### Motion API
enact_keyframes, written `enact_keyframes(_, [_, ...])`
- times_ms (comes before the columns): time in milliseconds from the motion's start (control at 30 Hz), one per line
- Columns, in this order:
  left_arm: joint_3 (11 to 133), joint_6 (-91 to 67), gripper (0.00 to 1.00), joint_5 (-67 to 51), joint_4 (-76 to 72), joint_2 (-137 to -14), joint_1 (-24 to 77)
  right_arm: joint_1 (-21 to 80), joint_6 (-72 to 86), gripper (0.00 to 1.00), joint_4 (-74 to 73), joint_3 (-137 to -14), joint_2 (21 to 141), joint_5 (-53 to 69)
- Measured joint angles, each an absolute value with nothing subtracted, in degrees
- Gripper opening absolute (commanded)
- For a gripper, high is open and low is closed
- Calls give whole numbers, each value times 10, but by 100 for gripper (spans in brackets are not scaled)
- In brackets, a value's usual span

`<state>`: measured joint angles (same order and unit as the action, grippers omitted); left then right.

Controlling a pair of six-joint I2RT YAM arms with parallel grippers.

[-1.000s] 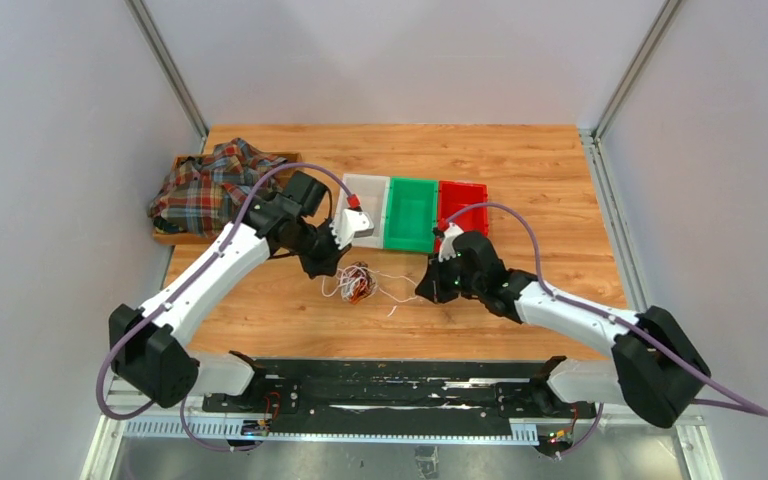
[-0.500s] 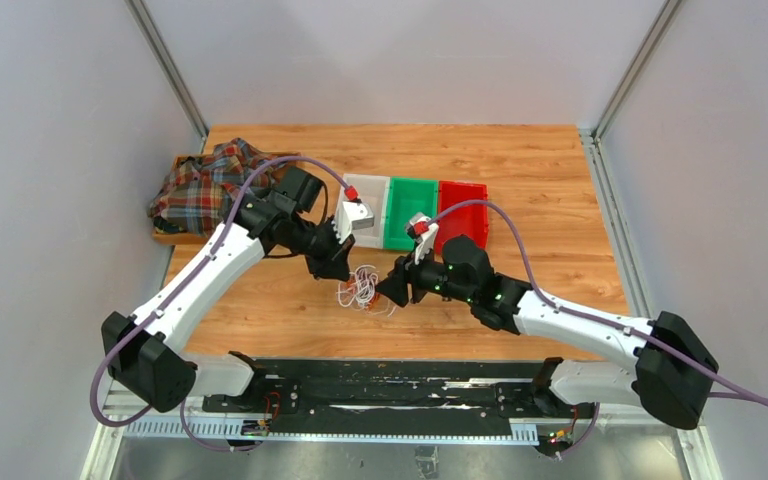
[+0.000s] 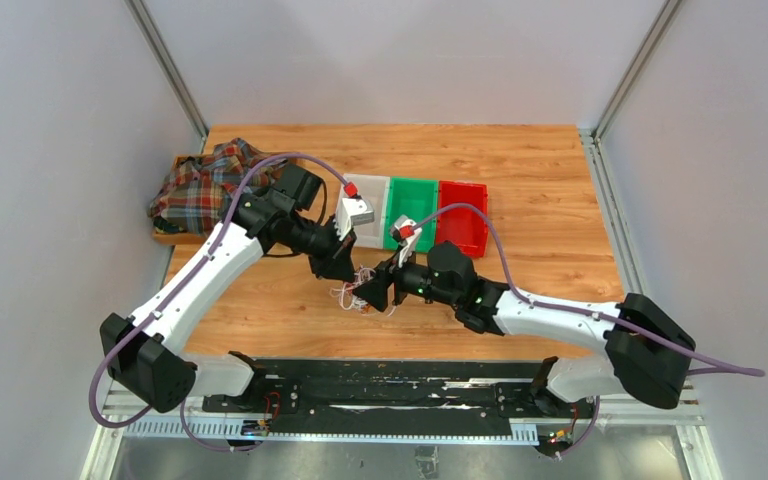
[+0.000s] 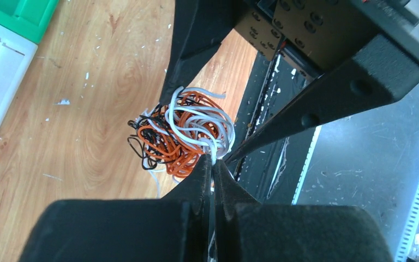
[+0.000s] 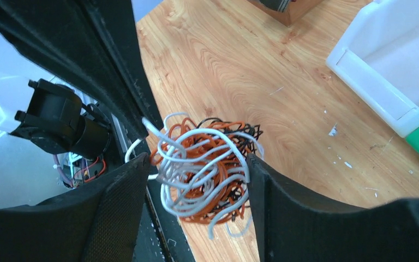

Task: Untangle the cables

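A tight ball of thin cables [image 4: 188, 134], with white, orange-red and black strands looping through one another, is sitting over the near middle of the wooden desk [image 3: 560, 200]. It is hanging clear of the wood. The left fingers [image 4: 196, 183] are pressing fully together on a white strand at the ball's edge. The right fingers [image 5: 125, 185] are standing wide apart, one on each side of the ball, gripping nothing. The step in hand appears to be taking a second hold on the right, opposite the left one. The next move is probably calling for the right fingers to be closing on a single strand or loop, not the whole knot, and then drawing gently away so the loops are sliding free rather than tightening.
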<state>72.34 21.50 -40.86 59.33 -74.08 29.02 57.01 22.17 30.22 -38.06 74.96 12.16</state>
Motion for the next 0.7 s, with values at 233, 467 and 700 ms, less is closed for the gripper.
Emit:
enact_keyframes(233, [725,205,0,-427,594,-741,290,578,229,67,326,-381,771,70])
enact_keyframes(467, [747,192,0,-462,597,-741,290,578,231,65,346,-385,812,0])
enact_keyframes(700, [784,180,0,-489,609,-741,290,578,230,62,357,-391,848,-32])
